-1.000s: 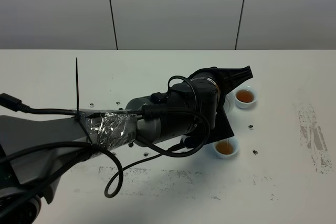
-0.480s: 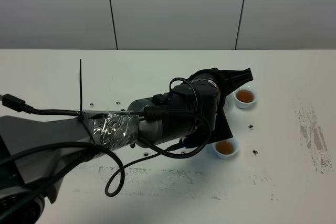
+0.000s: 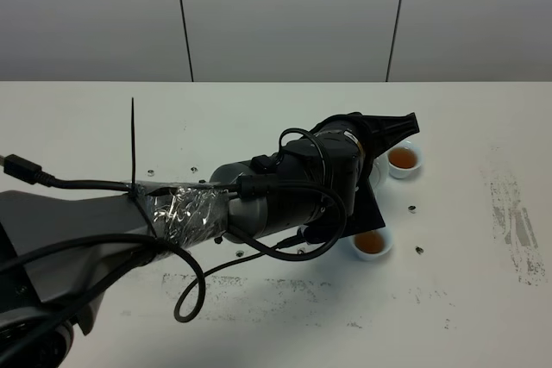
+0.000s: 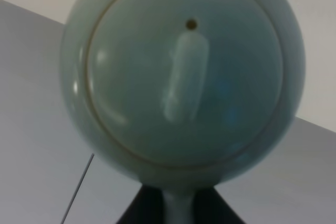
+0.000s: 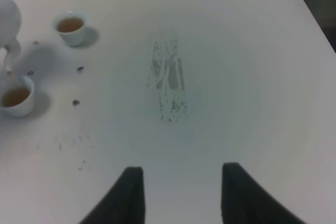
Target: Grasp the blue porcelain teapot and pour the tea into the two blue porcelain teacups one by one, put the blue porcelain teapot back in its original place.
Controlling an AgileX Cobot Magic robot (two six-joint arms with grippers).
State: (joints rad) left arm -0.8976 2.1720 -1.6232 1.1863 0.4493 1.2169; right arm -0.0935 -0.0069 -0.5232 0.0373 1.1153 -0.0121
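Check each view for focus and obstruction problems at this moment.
Left wrist: the teapot fills the frame, close and blurred. Right wrist: slightly soft, evenly lit, far teacup and near teacup readable. Exterior high: sharp, but the left arm hides most of the teapot.

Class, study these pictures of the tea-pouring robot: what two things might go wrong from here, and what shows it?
1. The near teacup already holds tea, and the blue porcelain teapot hangs with its spout seemingly just above it; more pouring may overflow it.
2. The far teacup, also filled, stands close beside the end of the left arm; carrying the teapot back might knock it and spill tea.
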